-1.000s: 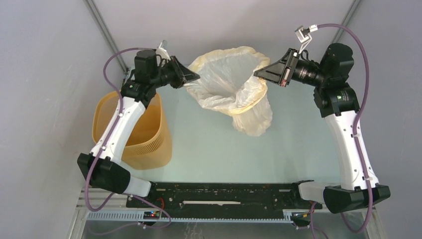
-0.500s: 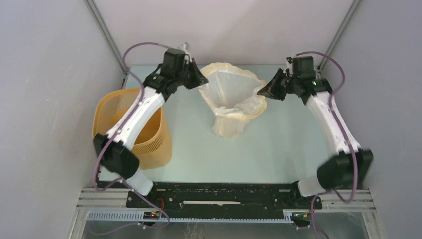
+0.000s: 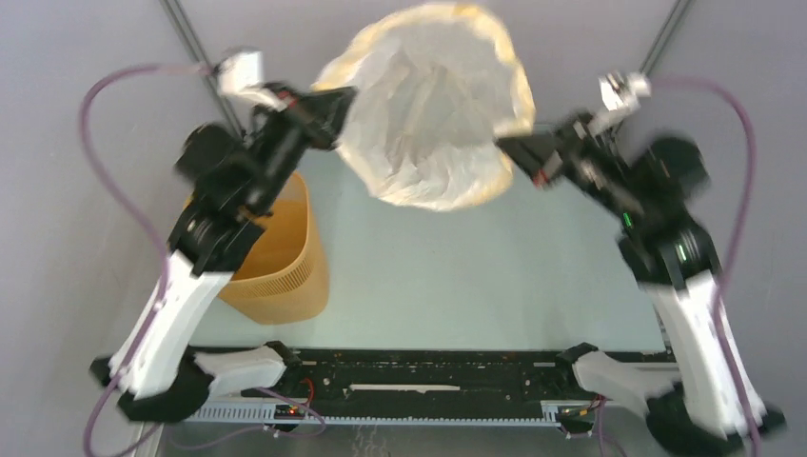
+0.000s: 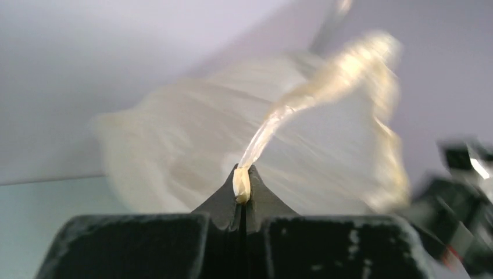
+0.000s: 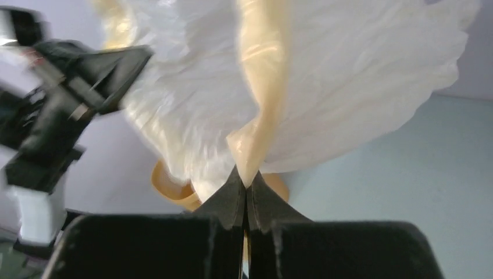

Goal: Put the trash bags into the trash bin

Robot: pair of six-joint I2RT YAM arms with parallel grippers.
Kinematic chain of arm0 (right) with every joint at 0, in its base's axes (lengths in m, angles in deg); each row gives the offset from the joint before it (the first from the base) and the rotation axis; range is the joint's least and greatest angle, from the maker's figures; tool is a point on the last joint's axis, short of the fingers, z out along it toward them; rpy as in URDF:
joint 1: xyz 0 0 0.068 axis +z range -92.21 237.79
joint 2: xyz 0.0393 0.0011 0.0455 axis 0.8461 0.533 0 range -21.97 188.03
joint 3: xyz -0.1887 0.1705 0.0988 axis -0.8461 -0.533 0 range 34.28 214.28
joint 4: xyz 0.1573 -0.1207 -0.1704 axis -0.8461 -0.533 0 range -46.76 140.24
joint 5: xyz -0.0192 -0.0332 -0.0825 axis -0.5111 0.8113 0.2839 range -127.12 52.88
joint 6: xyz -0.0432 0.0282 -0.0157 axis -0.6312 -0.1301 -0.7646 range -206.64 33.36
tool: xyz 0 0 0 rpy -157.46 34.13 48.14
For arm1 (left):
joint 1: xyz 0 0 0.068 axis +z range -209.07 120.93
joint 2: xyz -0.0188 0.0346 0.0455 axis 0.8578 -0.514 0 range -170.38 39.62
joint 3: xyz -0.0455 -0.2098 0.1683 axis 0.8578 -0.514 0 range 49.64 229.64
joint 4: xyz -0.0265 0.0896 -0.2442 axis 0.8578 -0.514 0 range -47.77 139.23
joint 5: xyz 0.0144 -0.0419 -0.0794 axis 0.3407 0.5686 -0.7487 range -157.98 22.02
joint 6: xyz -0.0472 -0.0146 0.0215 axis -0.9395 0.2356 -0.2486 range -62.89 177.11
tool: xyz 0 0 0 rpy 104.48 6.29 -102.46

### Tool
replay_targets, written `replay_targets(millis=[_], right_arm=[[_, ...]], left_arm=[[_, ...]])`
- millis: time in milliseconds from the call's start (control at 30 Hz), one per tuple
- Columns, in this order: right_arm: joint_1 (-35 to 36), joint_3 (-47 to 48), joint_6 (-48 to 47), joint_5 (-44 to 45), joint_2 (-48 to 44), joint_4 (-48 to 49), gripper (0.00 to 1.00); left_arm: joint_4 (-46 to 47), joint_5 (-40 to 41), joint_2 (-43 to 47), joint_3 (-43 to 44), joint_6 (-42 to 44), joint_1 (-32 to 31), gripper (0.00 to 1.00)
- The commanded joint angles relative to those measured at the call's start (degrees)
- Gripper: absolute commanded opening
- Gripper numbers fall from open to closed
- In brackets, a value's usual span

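A cream-white trash bag with a yellowish rim hangs high above the table, its mouth stretched wide and billowed between both grippers. My left gripper is shut on the rim at the bag's left side; the pinched rim shows in the left wrist view. My right gripper is shut on the rim at the right side; the rim shows pinched in the right wrist view. The orange-yellow trash bin stands upright at the table's left, partly behind my left arm. It peeks out behind the bag in the right wrist view.
Grey walls enclose the pale table on three sides. A black rail with the arm bases runs along the near edge. The left arm reaches over the bin's mouth.
The left arm has swung sharply upward, lifting its side of the bag higher over the table. The bag's mouth has spread wide and filled with air. Both grips have held.
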Motion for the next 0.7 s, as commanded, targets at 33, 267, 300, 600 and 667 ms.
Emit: replay_targets(millis=[33,267,300,600,667], right_arm=[[-1.59,-35.39,-5.66,9.18,-8.52,12.89,0.00],[-2.57,-38.75,-9.10,3.28,5.35,-3.39,0.00],[-3.00,-38.33,-8.78,2.24,5.37,-2.41,0.00],[-5.27,3.03,-11.29,0.49,9.72,-16.88,0.00],[-4.05,13.11,-12.21,0.72,9.65,-17.94,0.00]], left_arm=[[-0.61,3.68,-2.49,-27.20,-2.74,7.31,0.00],[-5.50,-7.56,-9.32,-29.46,-3.19,8.13,0.00],[-5.04,-9.32,-9.65,-27.52,-3.26,8.13,0.00],[-15.97,-14.83,-15.30,18.15,-3.67,7.79,0.00],[-13.65,-15.28,-13.38,22.26,-3.26,6.98,0.00]])
